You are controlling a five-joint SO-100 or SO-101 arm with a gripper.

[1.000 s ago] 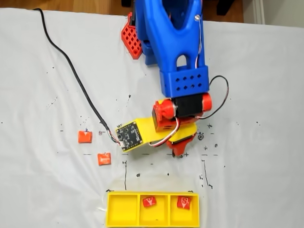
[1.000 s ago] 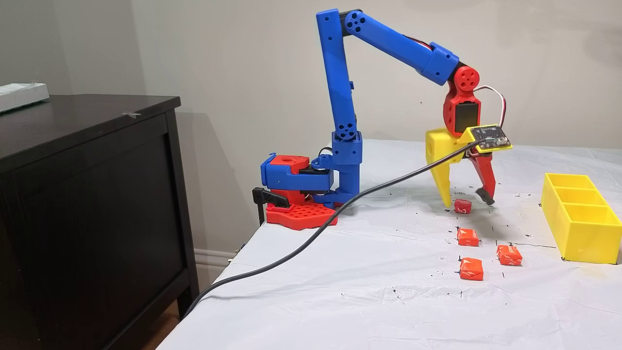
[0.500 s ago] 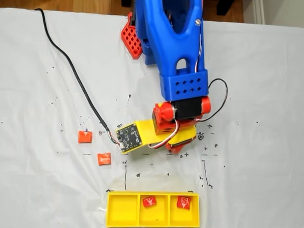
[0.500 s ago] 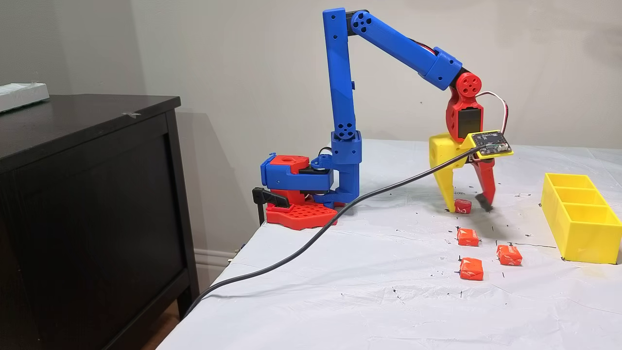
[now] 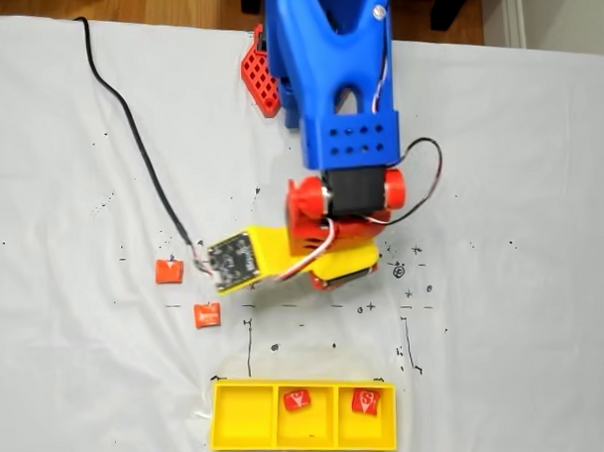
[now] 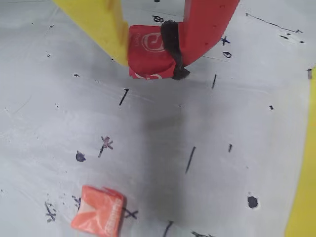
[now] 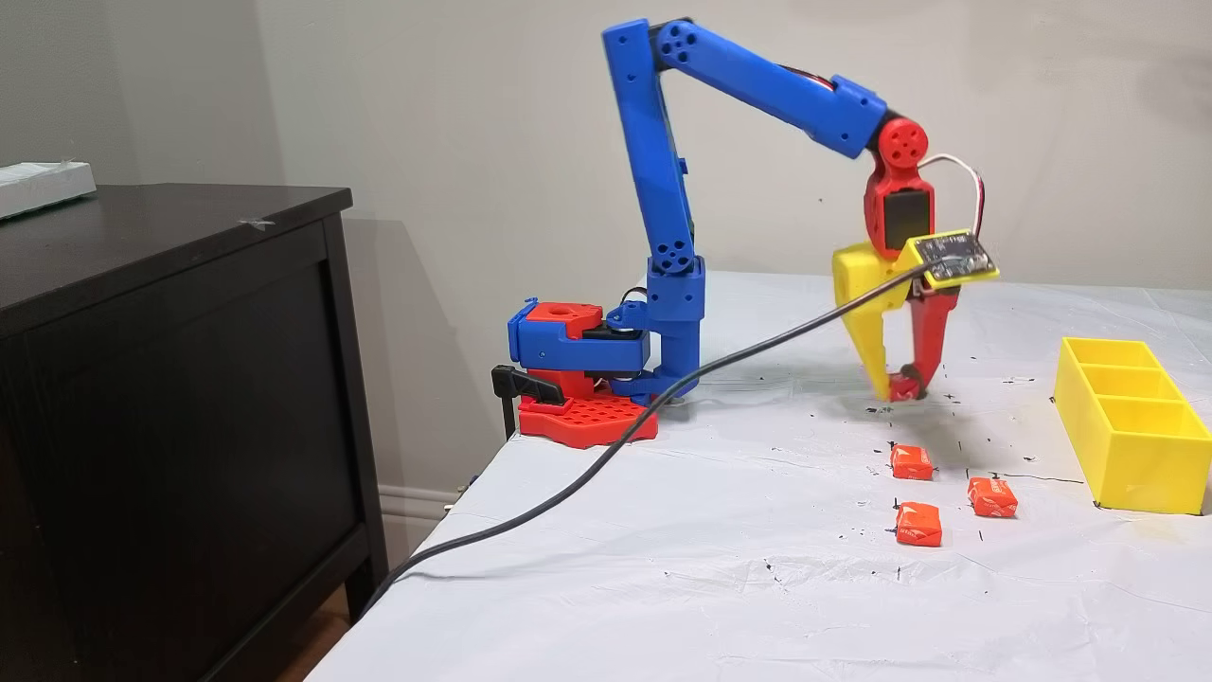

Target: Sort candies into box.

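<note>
- Low yellow plastic three-compartment box: a small red wrapped candy in the middle cell, another in the right.
- Loose orange-red candies on the white table cover.
- Yellow-and-red gripper: fingers clamped on a red candy just above the cover.

In a fixed view we saw the box nearest the lower edge, two candies in its middle and right compartments, two more lying left of the arm.

Home room: dark wooden dresser, baseboard.
</note>
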